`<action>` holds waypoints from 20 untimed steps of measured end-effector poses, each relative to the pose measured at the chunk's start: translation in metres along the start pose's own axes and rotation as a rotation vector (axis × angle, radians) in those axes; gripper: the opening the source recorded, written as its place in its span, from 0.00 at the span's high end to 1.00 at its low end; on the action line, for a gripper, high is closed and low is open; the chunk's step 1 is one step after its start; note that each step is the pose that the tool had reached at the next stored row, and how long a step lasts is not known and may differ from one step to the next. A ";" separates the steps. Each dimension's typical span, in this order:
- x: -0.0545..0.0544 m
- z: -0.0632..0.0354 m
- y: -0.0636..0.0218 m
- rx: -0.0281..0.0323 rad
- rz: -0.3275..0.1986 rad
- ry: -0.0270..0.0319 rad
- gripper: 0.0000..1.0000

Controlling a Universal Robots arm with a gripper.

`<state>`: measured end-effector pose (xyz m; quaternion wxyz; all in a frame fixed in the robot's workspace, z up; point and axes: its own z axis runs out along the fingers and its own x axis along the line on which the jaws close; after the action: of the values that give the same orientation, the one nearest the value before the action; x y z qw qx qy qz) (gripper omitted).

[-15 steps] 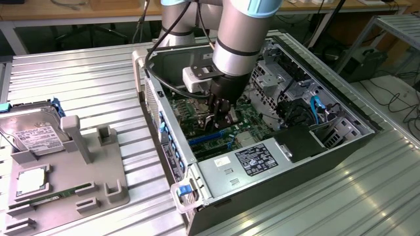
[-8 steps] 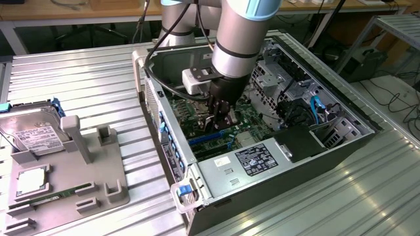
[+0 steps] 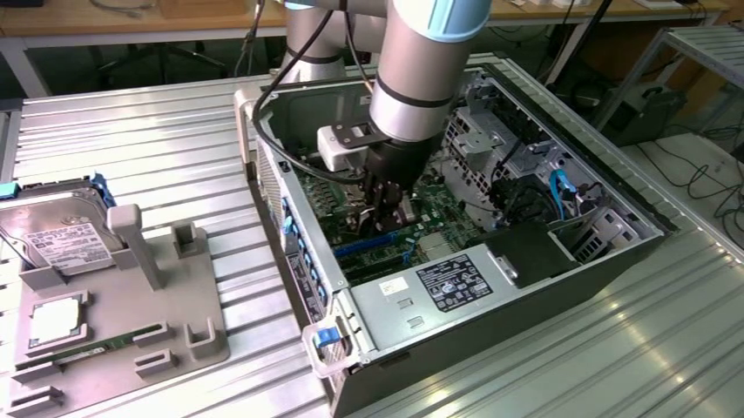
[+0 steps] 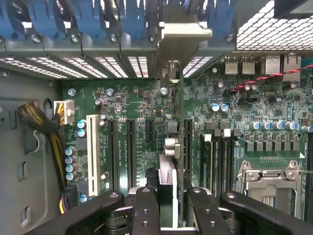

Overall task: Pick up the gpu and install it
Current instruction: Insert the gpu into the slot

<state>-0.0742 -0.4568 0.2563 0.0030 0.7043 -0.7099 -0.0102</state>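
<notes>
The tool (image 4: 166,205) is clamped on the gpu (image 4: 172,147), held edge-on at the wrist frame's centre, its long axis running up toward the bracket, directly over a motherboard (image 4: 122,105) slot.

A high exterior camera looks down on my arm inside the open computer case (image 3: 511,261); my wrist camera stares close at its motherboard (image 4: 127,107), seen in both views

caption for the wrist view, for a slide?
Gripper holding the gpu edge-on above the motherboard slots inside the open computer case.
</notes>
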 end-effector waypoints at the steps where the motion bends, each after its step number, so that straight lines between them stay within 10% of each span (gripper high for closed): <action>1: 0.000 0.0009 0.0000 0.0000 0.000 -0.0005 0.72; 20: 0.000 0.0210 -0.0003 -0.0017 0.000 -0.0197 0.72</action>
<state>-0.0743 -0.4569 0.2353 -0.0034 0.7043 -0.7097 -0.0177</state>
